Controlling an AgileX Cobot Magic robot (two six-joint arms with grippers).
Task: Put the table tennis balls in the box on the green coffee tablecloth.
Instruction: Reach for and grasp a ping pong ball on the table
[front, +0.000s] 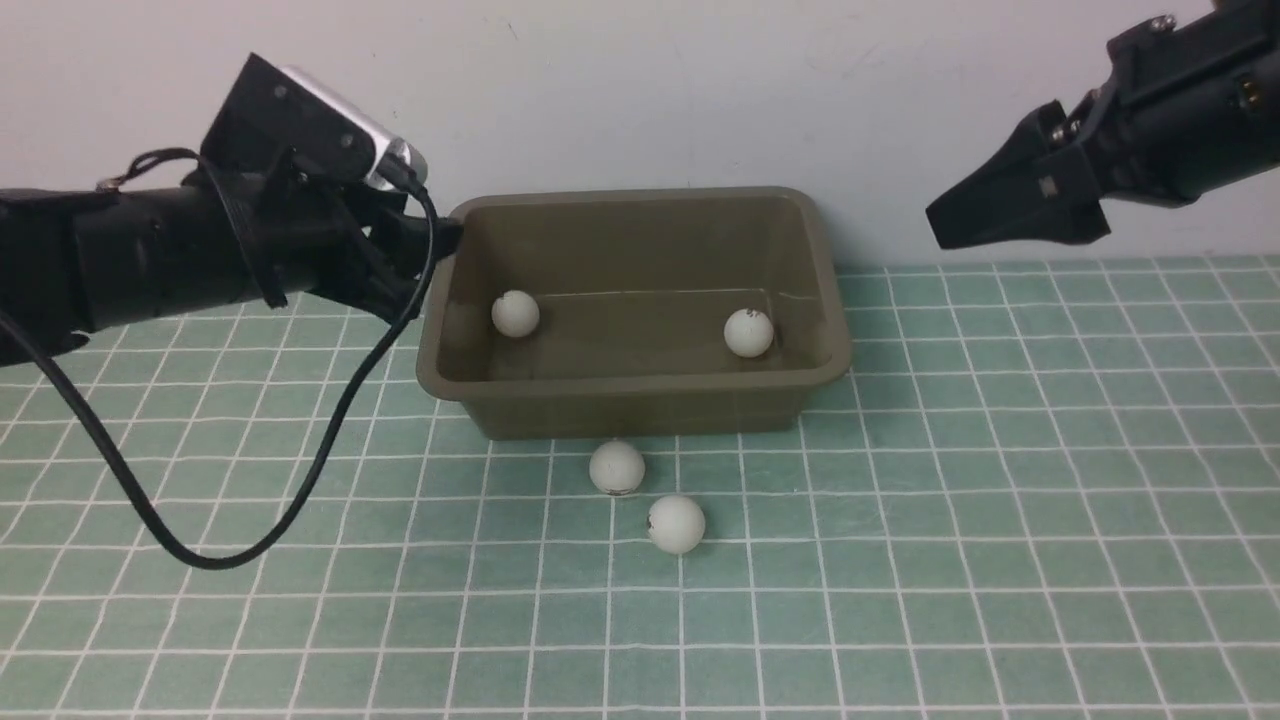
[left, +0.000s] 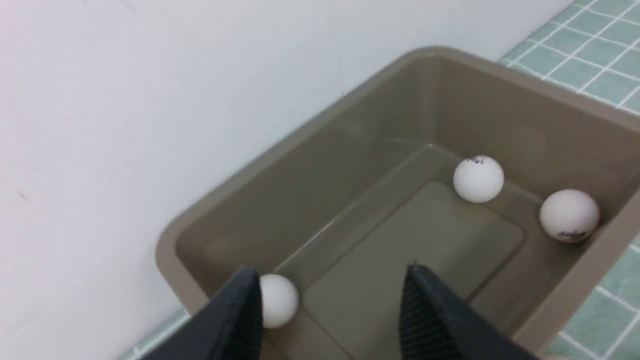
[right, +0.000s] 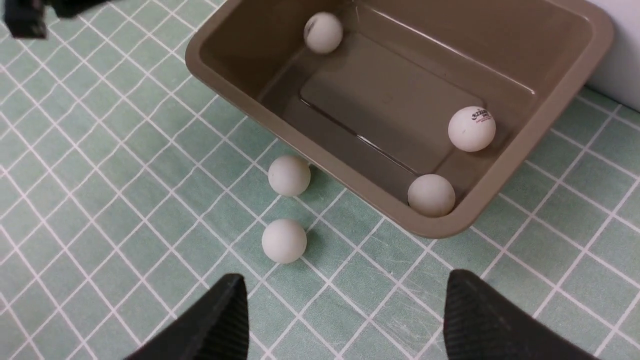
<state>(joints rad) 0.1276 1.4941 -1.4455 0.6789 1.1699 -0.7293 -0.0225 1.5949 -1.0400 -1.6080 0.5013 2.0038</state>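
Observation:
The olive-brown box (front: 640, 405) stands at the back of the green coffee tablecloth (front: 1000, 500), against the wall. Three table tennis balls lie in it: one at its left end (front: 515, 313), one at its right end (front: 748, 332), and one by the near wall that shows only in the wrist views (right: 431, 195). Two balls lie on the cloth just in front of the box (front: 616, 467) (front: 676, 523). My left gripper (front: 445, 238) hangs open and empty over the box's left rim (left: 332, 277). My right gripper (front: 945, 222) is open and empty, high at the right (right: 345, 280).
A white wall (front: 640, 90) runs right behind the box. The left arm's black cable (front: 200, 555) loops down onto the cloth at the front left.

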